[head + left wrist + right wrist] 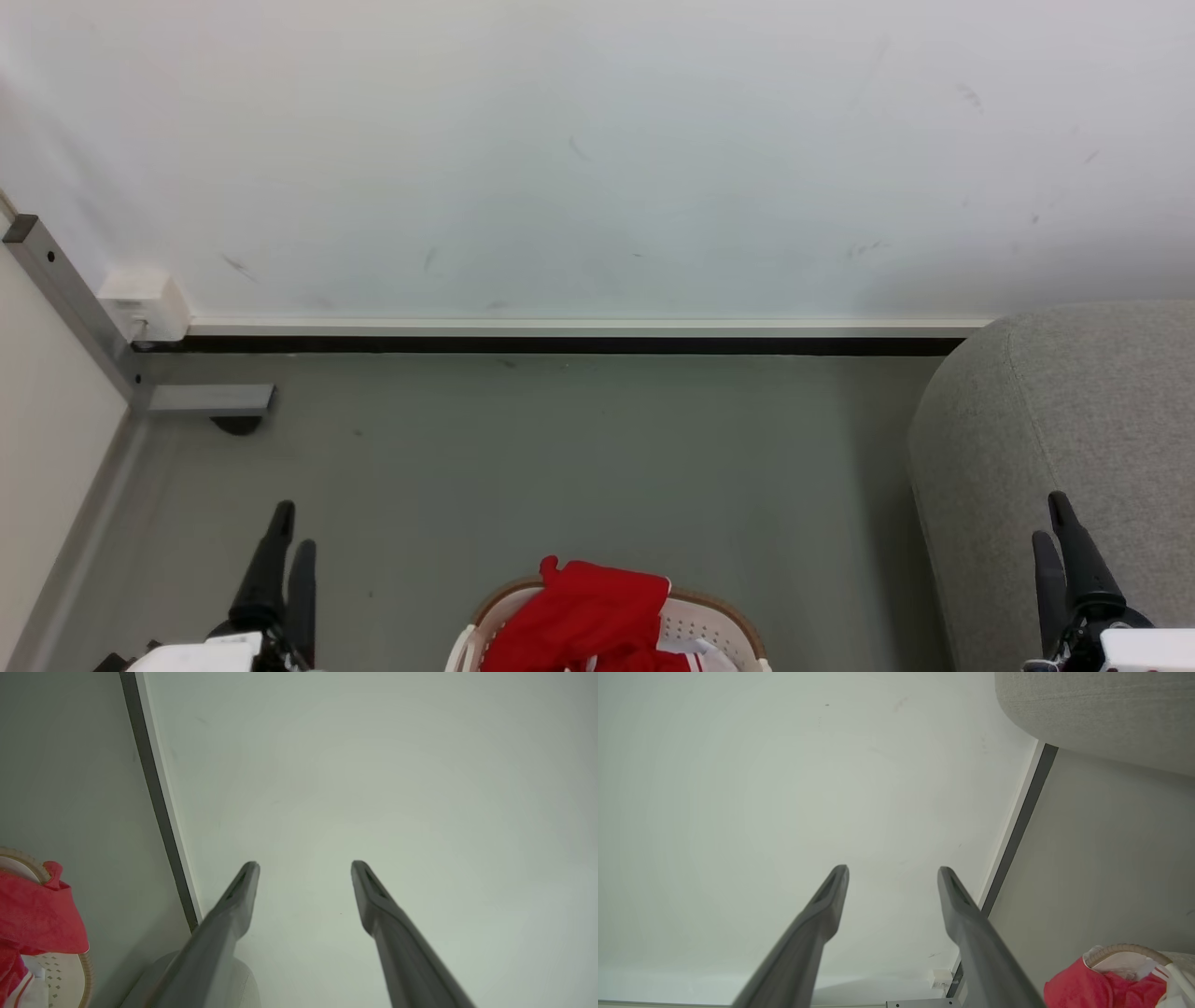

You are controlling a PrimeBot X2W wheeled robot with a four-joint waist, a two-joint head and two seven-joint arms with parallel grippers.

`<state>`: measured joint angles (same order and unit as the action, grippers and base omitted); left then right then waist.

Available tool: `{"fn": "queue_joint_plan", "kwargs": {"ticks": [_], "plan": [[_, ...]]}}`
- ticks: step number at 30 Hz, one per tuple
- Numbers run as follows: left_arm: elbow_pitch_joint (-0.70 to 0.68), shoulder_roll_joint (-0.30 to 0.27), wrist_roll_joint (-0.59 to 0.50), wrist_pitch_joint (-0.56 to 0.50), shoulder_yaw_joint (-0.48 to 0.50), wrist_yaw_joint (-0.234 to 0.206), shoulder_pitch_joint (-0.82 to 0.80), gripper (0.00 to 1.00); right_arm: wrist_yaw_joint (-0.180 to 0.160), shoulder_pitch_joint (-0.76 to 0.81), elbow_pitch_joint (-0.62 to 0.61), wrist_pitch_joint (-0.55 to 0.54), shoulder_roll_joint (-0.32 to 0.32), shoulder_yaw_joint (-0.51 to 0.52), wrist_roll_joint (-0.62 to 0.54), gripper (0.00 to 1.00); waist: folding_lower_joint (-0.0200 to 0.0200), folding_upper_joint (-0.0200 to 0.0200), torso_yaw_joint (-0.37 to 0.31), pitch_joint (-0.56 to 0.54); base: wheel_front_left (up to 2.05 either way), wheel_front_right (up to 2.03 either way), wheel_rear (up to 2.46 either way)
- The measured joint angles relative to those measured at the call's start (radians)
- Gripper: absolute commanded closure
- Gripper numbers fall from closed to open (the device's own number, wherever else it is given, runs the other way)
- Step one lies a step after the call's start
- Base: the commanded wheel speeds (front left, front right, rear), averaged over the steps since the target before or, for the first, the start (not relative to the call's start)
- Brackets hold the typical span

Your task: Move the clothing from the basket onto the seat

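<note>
Far left: a grey metal post [65,299] runs down the corner to the grey floor [560,448], with a dark skirting strip [560,344] under the white wall [597,140].
Left gripper [292,528]: at the lower left of the head view, fingers pointing up towards the wall; in its wrist view [304,864] the two fingers stand wide apart with nothing between them.
Clothing, direction [583,611]: a crumpled heap with no clear long axis; one small corner pokes up at its left, towards the wall.
Clothing, look: bright red soft cloth, folded over on itself, with white stripes showing at its lower edge [32,910] [1092,989].
Clothing, place: in the basket [719,607], a round white one with small holes and a brown rim, at the bottom centre on the floor; the red cloth lies over the far-left part of the rim.
Clothing and fingers: between the two grippers and well apart from both; touched by neither.
Sofa [1074,420]: light grey, rounded, at the right, near the basket with bare floor between.
Right gripper [1047,518]: at the lower right, in front of the sofa, fingers pointing up; its wrist view [893,869] shows them spread wide and empty, the clothing off to their right.
</note>
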<state>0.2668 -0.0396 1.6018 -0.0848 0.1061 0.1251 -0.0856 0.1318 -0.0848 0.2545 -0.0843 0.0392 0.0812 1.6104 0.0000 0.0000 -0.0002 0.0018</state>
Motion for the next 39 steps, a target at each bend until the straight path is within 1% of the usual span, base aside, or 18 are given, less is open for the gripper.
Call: {"fn": "queue_joint_plan", "kwargs": {"ticks": [5, 10, 21, 27, 30, 39], "plan": [[-0.016, 0.000, -0.019, 0.027, -0.005, 0.000, 0.000, 0.00, 0.000, -0.002, -0.017, 0.025, 0.000, -0.025, -0.027, 0.00, 0.0000, 0.0000, -0.001, 0.001, 0.00, 0.00, 0.00], [-0.035, 0.000, -0.056, 0.051, -0.013, 0.000, -0.002, 0.00, 0.000, -0.010, -0.035, 0.049, 0.002, -0.039, -0.095, 0.00, 0.0000, 0.0000, -0.002, 0.003, 0.00, 0.00, 0.00], [-0.080, 0.000, -0.259, 0.095, -0.009, 0.000, -0.009, 0.00, 0.000, -0.017, -0.084, 0.095, 0.003, -0.078, -0.263, 0.00, 0.0000, 0.0000, -0.006, 0.008, 0.00, 0.00, 0.00], [-0.098, -0.001, -0.350, 0.117, -0.015, -0.001, -0.010, 0.00, 0.000, -0.027, -0.099, 0.115, 0.016, -0.109, -0.357, 0.00, 0.0000, 0.0000, -0.009, 0.012, 0.00, 0.00, 0.00], [-0.111, -0.001, -0.418, 0.124, -0.021, -0.002, -0.011, 0.00, 0.000, -0.036, -0.104, 0.127, 0.024, -0.126, -0.405, 0.00, 0.0000, 0.0000, -0.010, 0.013, 0.00, 0.00, 0.00], [-0.144, -0.001, -0.605, 0.158, -0.047, -0.039, -0.010, 0.00, 0.000, -0.038, -0.102, 0.157, 0.030, -0.167, -0.564, 0.00, 0.0000, 0.0001, -0.013, 0.010, 0.00, 0.00, 0.00]]}}
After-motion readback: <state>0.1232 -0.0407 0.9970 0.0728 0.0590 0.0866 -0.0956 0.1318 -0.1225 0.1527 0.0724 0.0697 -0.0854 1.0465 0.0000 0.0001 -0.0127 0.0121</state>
